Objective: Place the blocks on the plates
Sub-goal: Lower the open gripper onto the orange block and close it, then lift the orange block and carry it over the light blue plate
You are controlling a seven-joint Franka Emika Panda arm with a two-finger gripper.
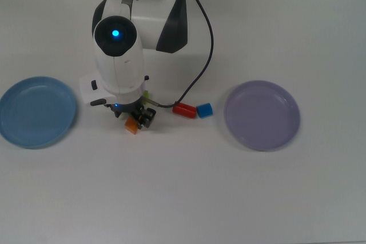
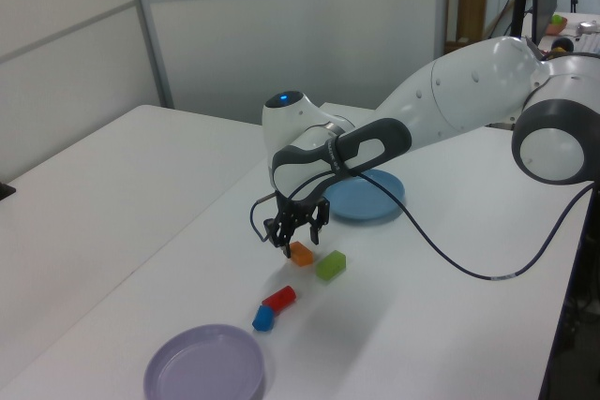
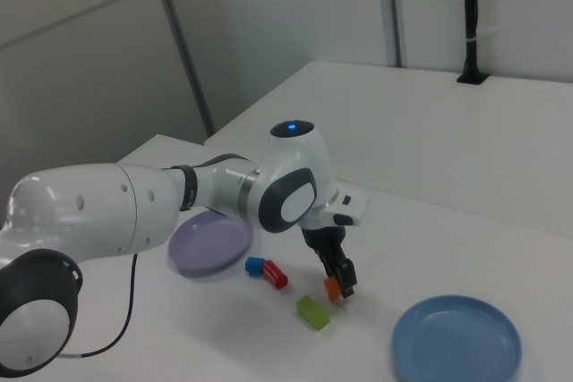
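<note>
**Gripper down over the orange block, plates still bare**

The white Franka arm reaches across the white table point(image 1: 183, 198) with its black two-finger gripper point(image 1: 137, 122) lowered right at the small orange rectangular block point(image 1: 132, 126). In the left view the fingers point(image 2: 284, 240) point down with the orange block point(image 2: 301, 253) just beside their tips; in the right view the gripper point(image 3: 340, 287) stands at the orange block point(image 3: 332, 289) with one black finger in front of it. The fingers look spread to either side of the block, but whether they press on it I cannot tell from any view.

The green rectangular block point(image 2: 330, 265) lies on the table just beside the orange one; in the top view it is almost wholly hidden under the arm's wrist, with only a sliver of green point(image 1: 146, 95) showing. The red cylinder-like block point(image 1: 183, 110) and the small blue block point(image 1: 204, 110) lie touching end to end near the middle of the table, between the gripper and the pale lavender round plate point(image 1: 262, 115).

The light blue round plate point(image 1: 36, 112) sits at the top view's left edge of the table, the lavender plate towards the top view's right, well apart from each other. Neither plate carries a block. A black cable point(image 1: 197, 78) curves from the wrist over the table.
</note>
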